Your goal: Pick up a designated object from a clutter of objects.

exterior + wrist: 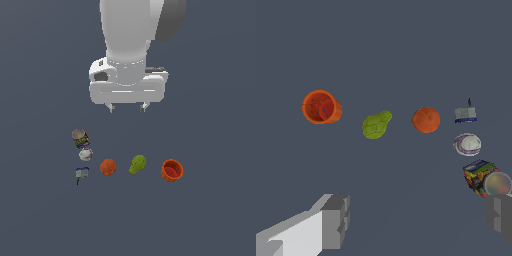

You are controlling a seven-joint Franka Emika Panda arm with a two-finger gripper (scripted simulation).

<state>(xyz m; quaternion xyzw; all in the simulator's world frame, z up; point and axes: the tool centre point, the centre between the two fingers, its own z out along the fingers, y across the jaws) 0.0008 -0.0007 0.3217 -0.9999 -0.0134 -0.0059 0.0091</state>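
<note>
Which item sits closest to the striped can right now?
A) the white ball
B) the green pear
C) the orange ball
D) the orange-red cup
A: in the exterior view the white ball lies right beside the can, while the orange ball, pear and cup lie progressively farther toward that view's right.

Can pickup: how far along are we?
Nothing is done yet: the can lies on the surface beside the white ball. The gripper hangs open and empty above the clutter, off toward the exterior view's right of the can. Left: align, descend, grasp, lift.
</note>
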